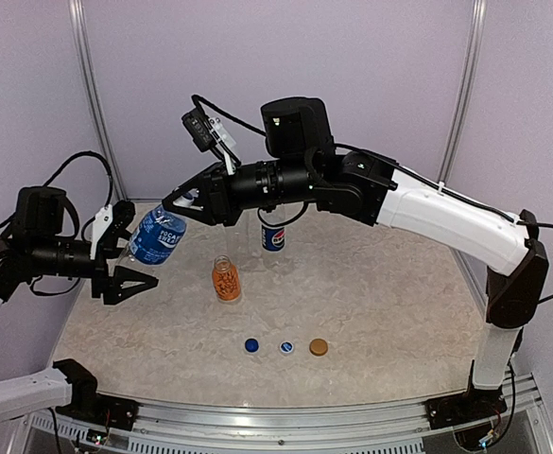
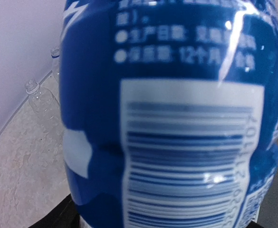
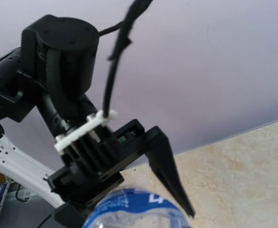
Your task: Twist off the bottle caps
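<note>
The clear bottle with the bright-blue label (image 1: 160, 236) hangs tilted in the air at the left. My left gripper (image 1: 142, 252) is closing around its lower body, and the label fills the left wrist view (image 2: 177, 118). My right gripper (image 1: 180, 203) is closed over the bottle's top, and the cap is visible between its jaws. The right wrist view shows the bottle's shoulder (image 3: 134, 211) and one left finger (image 3: 169, 171) beside it. The short orange bottle (image 1: 225, 279) stands open mid-table. The Pepsi bottle (image 1: 273, 236) stands behind the right arm. A clear unlabelled bottle (image 2: 38, 97) stands by the back wall.
Three loose caps lie in a row near the front of the table: blue (image 1: 251, 345), white and blue (image 1: 286, 347), and orange-brown (image 1: 319, 347). The right arm (image 1: 427, 213) stretches across the back of the table. The walls stand close behind.
</note>
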Tool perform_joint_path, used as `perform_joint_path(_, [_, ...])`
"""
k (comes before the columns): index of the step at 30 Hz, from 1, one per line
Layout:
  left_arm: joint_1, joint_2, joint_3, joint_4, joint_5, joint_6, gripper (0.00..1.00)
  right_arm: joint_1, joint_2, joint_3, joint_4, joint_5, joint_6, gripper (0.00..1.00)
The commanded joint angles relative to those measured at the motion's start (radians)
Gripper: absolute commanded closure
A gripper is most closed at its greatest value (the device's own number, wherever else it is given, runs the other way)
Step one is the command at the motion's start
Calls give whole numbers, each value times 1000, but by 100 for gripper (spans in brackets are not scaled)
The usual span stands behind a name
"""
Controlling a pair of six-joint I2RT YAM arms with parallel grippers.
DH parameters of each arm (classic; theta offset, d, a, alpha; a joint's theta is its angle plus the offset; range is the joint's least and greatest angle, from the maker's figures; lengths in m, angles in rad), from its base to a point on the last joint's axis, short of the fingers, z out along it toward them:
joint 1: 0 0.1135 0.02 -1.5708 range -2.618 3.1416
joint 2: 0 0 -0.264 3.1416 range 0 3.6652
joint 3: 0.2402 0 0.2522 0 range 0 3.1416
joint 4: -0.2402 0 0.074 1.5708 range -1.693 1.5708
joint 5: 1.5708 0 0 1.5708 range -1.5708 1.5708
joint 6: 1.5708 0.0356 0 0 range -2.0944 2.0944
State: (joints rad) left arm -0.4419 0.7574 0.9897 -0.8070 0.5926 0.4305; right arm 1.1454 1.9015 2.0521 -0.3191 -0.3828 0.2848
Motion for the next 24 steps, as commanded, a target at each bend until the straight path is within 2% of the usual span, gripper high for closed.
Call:
perform_joint_path(1, [-15,7,23,49,-11,-11,30,9,-34,-35,62,-29,20,100])
perform_joint_path(4, [-18,7,27,46,-3,-22,41,10,-35,-46,61,-5,16,100])
perform_joint_path(5, [-20,6,28,45,-4,-25,43,8,-38,-52,57,12,13,91])
perform_joint_path(7, [-20,2,26,45,-29,-22,45,4,-49,-67,44,64,9,42])
perform_joint_path(9, [-21,-2,13,53,-95,23,49,-2,-70,-104,44,101,19,20])
perform_joint_path(11, [-29,-12,-20,94,-221,106,50,-19,-106,-147,55,126,53,5])
perform_joint_path(14, [-63,-39,-123,286,-498,365,50,-51,-153,-226,83,145,106,1])
perform_joint_path(16, [-97,-57,-234,601,-675,628,52,-73,-170,-271,104,136,145,1])
perform_joint_path(19, [-122,-70,-390,998,-742,1038,57,-93,-158,-292,118,89,191,2])
perform_joint_path(21, [-143,-65,-403,1083,-746,1137,57,-100,-144,-299,124,79,219,4])
perform_joint_path(24, [-153,-74,-391,1080,-756,1157,57,-114,-133,-334,167,51,264,9])
